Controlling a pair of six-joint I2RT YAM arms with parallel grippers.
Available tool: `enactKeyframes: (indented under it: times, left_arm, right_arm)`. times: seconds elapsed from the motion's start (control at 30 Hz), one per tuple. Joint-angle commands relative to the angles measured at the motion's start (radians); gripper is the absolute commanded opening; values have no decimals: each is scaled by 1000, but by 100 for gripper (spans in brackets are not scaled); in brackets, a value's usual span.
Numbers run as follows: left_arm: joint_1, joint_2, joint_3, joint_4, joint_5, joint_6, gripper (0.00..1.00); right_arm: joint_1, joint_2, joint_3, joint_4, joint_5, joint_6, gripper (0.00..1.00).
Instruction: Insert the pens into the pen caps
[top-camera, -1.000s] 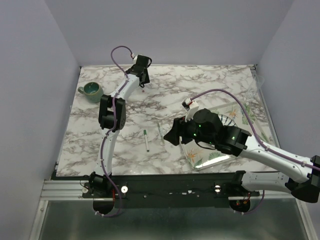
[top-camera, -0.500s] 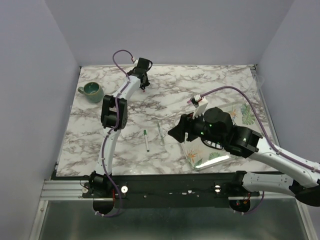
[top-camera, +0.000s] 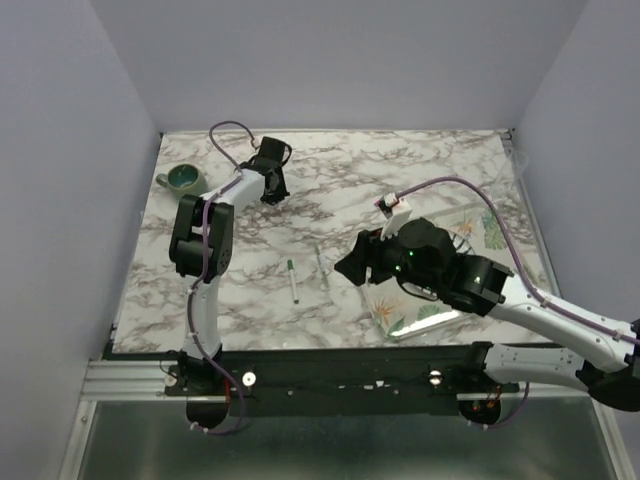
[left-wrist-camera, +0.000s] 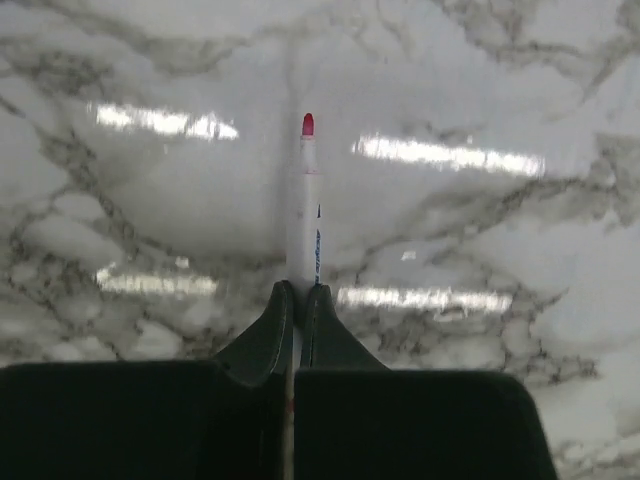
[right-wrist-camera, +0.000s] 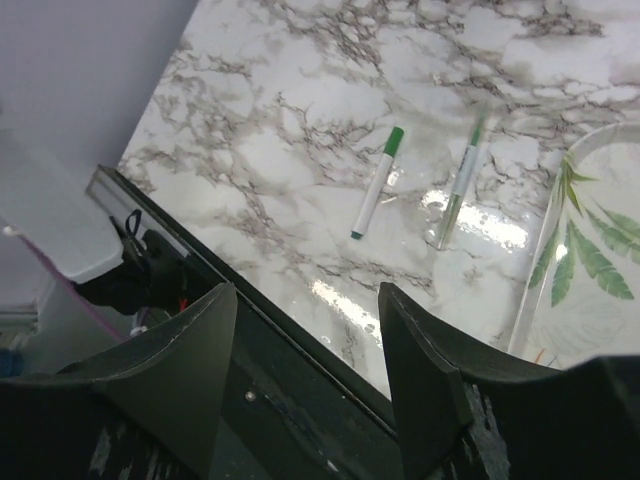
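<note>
In the left wrist view my left gripper (left-wrist-camera: 298, 292) is shut on a thin white pen (left-wrist-camera: 304, 215) with a red tip, which sticks out ahead over the marble. From above, that gripper (top-camera: 272, 192) is at the far left of the table, near the mug. A white pen with green ends (right-wrist-camera: 375, 188) (top-camera: 292, 281) and a translucent pen (right-wrist-camera: 461, 182) (top-camera: 322, 268) lie side by side mid-table. My right gripper (right-wrist-camera: 305, 292) (top-camera: 350, 268) hangs open and empty, just right of them. The pen caps are out of view.
A green mug (top-camera: 184, 179) stands at the far left corner. A clear plate with a leaf pattern (top-camera: 398, 318) (right-wrist-camera: 585, 260) lies under the right arm. The table's near edge and black rail (right-wrist-camera: 300, 400) run below the right gripper.
The left gripper has shut on the red-tipped pen and swung toward me. The right gripper shifted a little and stayed open.
</note>
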Motion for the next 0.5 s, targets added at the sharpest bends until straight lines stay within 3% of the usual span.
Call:
enactKeyframes:
  times: [0.0, 0.23, 0.47]
  left_arm:
    - [-5, -321, -336, 119, 148, 0, 0]
    - [-51, -665, -683, 181, 369, -29, 0]
    - [-162, -1004, -841, 279, 557, -12, 0]
  right_arm:
    - [-61, 83, -52, 74, 11, 84, 66]
    - [-267, 227, -34, 234, -119, 201, 65]
    - [-298, 385, 97, 288, -231, 279, 64]
